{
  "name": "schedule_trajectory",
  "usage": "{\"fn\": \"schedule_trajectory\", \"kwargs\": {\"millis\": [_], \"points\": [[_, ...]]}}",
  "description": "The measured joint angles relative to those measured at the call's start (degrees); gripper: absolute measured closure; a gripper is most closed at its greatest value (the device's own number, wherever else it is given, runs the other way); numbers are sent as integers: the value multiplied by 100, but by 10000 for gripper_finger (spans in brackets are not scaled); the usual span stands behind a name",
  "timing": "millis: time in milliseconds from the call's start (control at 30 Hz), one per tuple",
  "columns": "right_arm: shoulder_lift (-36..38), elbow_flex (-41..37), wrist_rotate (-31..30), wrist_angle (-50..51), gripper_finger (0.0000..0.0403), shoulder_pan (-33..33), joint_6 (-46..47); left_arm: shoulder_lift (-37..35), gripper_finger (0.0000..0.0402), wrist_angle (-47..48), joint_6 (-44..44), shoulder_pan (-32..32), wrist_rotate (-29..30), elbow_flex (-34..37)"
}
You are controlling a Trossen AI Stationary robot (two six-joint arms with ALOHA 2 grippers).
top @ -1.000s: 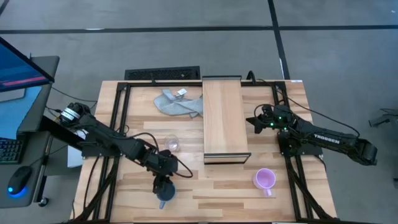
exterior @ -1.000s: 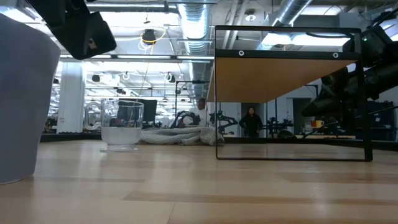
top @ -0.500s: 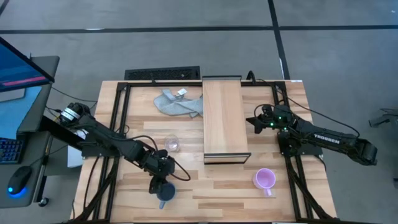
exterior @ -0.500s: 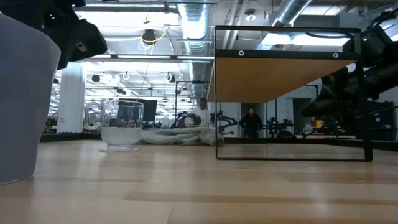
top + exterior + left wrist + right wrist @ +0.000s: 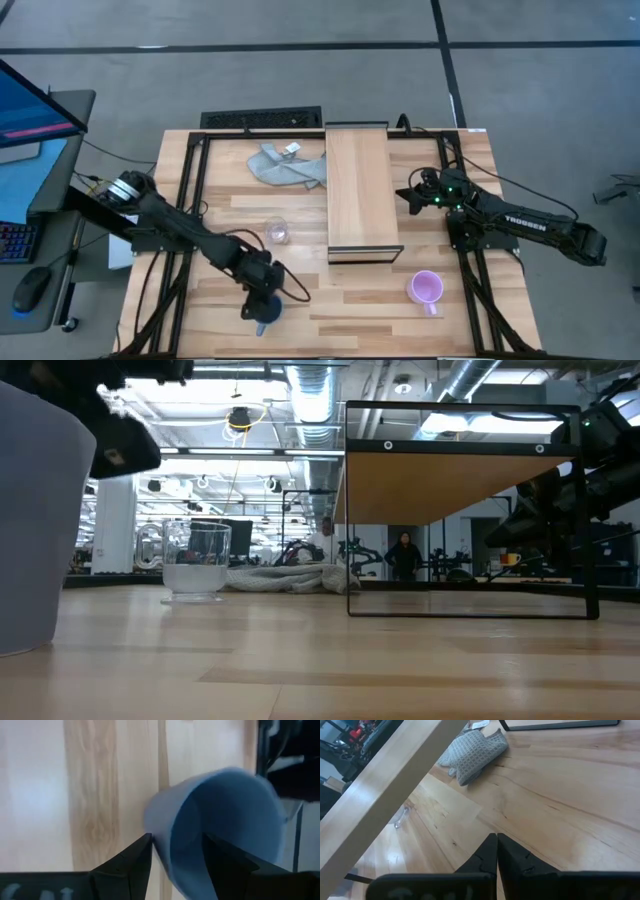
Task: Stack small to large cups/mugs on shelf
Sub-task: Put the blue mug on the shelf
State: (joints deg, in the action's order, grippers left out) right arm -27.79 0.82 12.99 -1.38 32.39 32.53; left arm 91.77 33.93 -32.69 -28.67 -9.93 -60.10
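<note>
The blue-grey mug [image 5: 266, 318] stands upright near the table's near edge; it also shows in the low view [image 5: 30, 520]. My left gripper [image 5: 262, 302] is open right above it. In the left wrist view its fingers [image 5: 176, 840] straddle the mug's wall, one outside and one over the hollow. The pink mug [image 5: 427, 289] stands near right. The clear glass cup [image 5: 277, 232] stands left of the shelf [image 5: 358, 185]. My right gripper [image 5: 408, 196] is shut and empty, right of the shelf. My left gripper comes at the blue-grey mug from above, pointing down, with the mug's rim and wall [image 5: 162, 827] in the gap between its open fingers. The mug stands on the table. I cannot tell whether a finger touches the wall.
A grey cloth [image 5: 288, 165] lies at the far side, left of the shelf; it also shows in the right wrist view [image 5: 470, 752]. A dark frame runs round the tabletop's edges [image 5: 190, 190]. People stand in the room behind the table [image 5: 403, 555].
My left gripper has gone toward the table's near edge and down onto the blue-grey mug, its fingers now around the mug's wall. The mug has stayed in place.
</note>
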Motion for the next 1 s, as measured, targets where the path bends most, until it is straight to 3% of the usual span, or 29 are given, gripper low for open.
{"fn": "schedule_trajectory", "kwargs": {"millis": [300,433,700,1000], "points": [[0,0,0,-3,369,0,0,764,242,230,216,4,-222,-526],[0,0,0,-3,369,2,0,771,274,433,310,22,-181,-649],[1,0,0,-3,369,1,0,772,381,614,433,55,-148,-726],[0,0,-1,0,369,1,2,771,392,566,221,80,31,-728]]}}
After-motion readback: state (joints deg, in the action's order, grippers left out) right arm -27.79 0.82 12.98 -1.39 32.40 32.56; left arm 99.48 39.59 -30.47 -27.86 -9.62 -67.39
